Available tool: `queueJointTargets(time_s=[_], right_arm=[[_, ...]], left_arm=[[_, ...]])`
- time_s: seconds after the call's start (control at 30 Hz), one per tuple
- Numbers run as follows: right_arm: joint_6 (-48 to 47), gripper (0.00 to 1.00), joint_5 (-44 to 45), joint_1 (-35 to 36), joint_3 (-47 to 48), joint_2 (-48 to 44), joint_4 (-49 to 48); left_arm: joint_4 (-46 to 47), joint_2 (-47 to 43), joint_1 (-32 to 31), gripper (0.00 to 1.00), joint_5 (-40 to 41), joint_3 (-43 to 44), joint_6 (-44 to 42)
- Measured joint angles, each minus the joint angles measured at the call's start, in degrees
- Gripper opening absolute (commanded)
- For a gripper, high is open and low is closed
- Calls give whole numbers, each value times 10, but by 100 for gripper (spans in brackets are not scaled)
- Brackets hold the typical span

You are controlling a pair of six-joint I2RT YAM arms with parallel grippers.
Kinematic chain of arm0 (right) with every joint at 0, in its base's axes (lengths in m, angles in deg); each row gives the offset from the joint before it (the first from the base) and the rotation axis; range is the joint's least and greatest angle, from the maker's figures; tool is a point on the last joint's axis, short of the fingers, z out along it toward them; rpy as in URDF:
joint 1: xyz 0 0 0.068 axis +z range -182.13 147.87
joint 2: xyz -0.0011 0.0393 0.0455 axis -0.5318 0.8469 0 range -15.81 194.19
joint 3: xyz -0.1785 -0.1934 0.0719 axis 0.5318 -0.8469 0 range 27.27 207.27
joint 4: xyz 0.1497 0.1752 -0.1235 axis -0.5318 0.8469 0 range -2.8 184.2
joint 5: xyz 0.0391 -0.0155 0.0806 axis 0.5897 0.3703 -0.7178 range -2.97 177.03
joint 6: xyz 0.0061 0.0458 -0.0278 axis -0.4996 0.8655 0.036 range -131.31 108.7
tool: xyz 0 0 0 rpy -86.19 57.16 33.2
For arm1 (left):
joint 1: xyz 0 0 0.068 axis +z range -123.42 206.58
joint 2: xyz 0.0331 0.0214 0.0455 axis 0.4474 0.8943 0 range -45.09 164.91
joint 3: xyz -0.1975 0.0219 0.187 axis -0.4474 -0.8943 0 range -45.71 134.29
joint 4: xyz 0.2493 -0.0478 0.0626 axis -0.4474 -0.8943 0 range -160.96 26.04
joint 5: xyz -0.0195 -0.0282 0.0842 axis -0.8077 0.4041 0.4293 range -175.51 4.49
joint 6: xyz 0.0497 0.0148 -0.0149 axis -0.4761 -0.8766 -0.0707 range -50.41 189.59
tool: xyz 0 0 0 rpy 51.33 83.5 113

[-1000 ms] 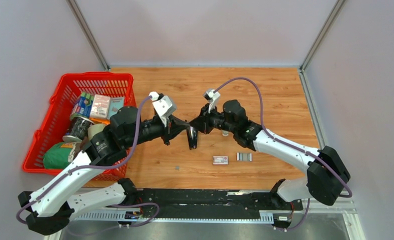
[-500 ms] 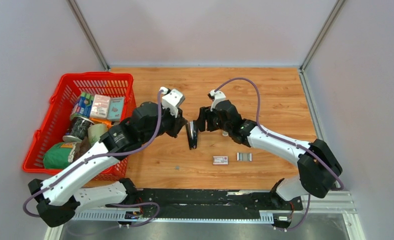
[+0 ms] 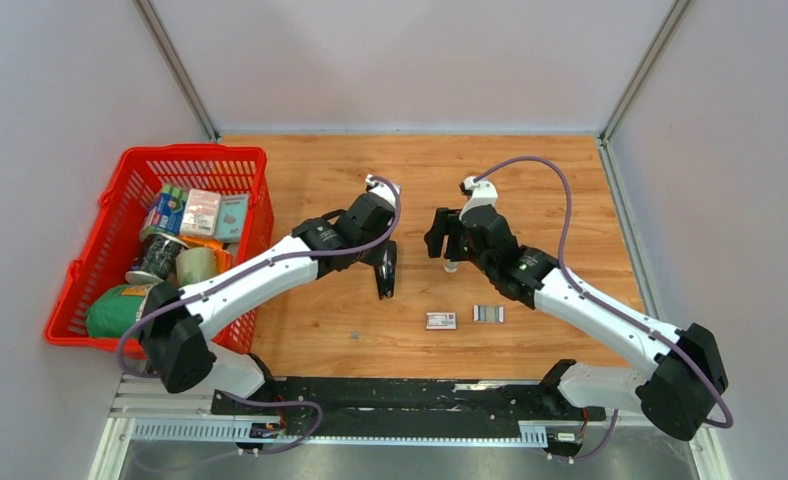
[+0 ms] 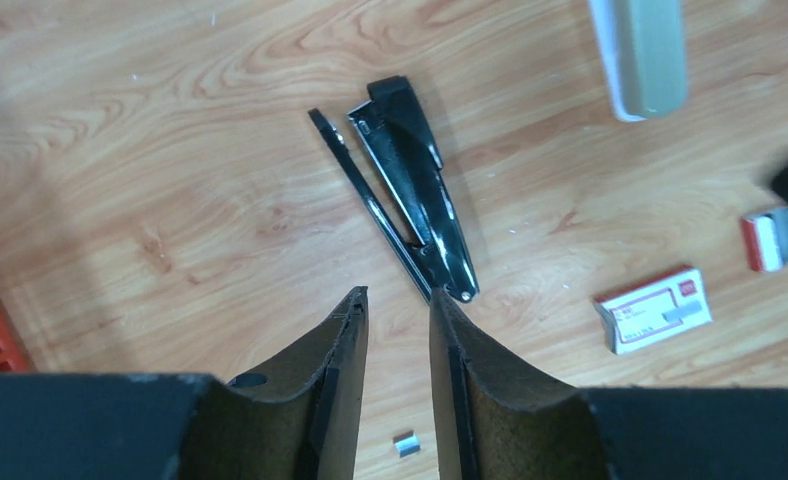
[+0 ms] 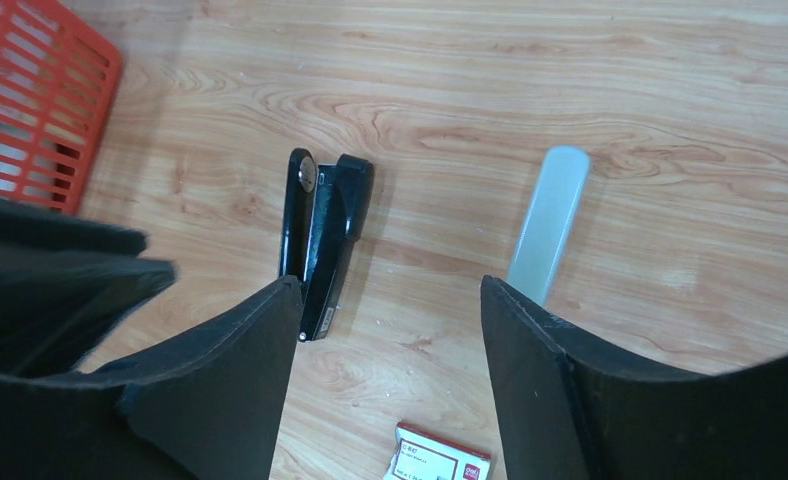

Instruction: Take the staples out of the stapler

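Left gripper (image 4: pixel 395 300) is the nearer one, jaws slightly apart, empty. The stapler (image 4: pixel 415 190) sits just past its tips, long axis running upper-left to lower-right (hinge end closest). Right gripper (image 5: pixel 392 283) is wide open, empty too. One loose staple (image 4: pixel 405 444) lies bottom centre.

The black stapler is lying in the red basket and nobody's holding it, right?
No. The black stapler lies on the wooden table, outside the red basket; the top view shows it. Nobody is holding it.
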Motion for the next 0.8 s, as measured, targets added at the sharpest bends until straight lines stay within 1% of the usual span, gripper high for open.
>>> queueJointTargets(time_s=[0.1,0.2,0.43,0.8], right_arm=[[0,70,2,0,-3,-20,3],[2,71,2,0,-15,-24,5],[11,71,-12,0,-45,-23,11],[12,72,-24,0,-46,-10,11]], left_arm=[[5,41,20,41,-9,0,15],[13,74,39,47,-18,0,29],[57,127,72,50,-57,-13,54],[106,187,111,50,-107,-32,81]])
